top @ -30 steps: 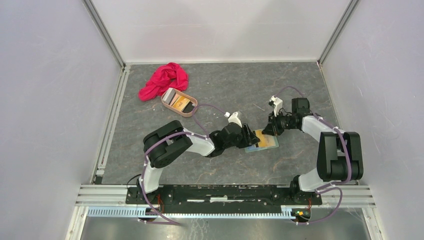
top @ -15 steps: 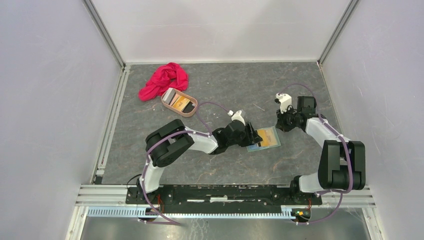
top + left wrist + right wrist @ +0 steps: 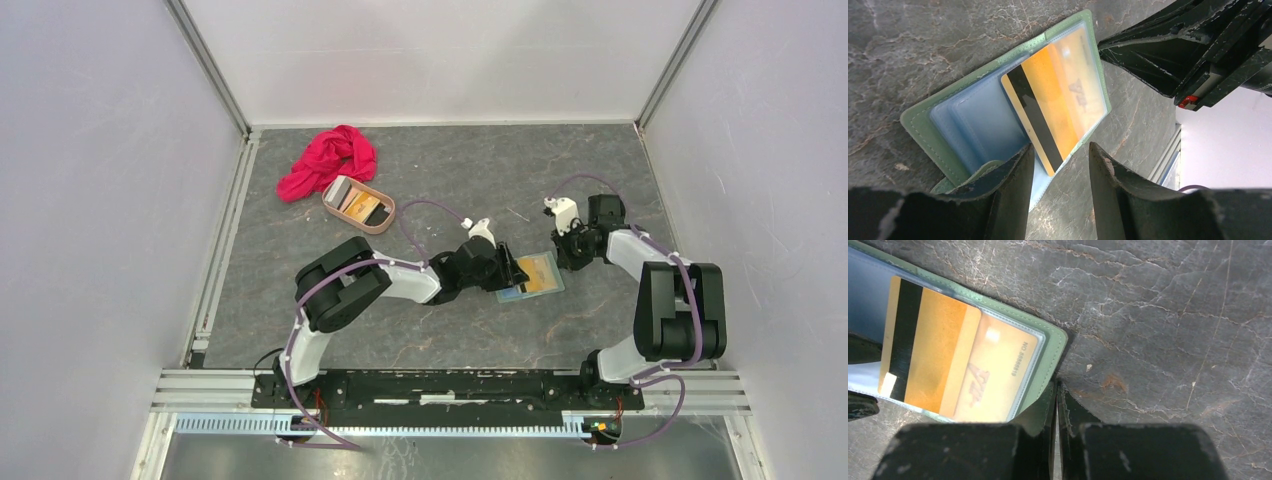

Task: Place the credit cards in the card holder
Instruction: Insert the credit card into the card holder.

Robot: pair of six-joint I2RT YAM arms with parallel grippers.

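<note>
Grey, stone-patterned tabletop (image 3: pixel 450 165), veined with pale cracks and running out to every edge. Closed in by plain white panels: back wall (image 3: pixel 440 50) at 12 o'clock, left wall (image 3: pixel 90 200) at 9 o'clock, right wall (image 3: pixel 775 150) at 3 o'clock. Joined at 11 and 1 o'clock by slanting aluminium posts (image 3: pixel 208 65). Bordered along the 9 o'clock edge by a slotted aluminium rail (image 3: pixel 222 240), and across 6 o'clock by a wider aluminium beam (image 3: pixel 205 388). Lit softly and evenly from above, with only faint shadows on the slab. Up close in the right wrist view, marked by a small rust-brown stain (image 3: pixel 1113 382) near the centre.
</note>
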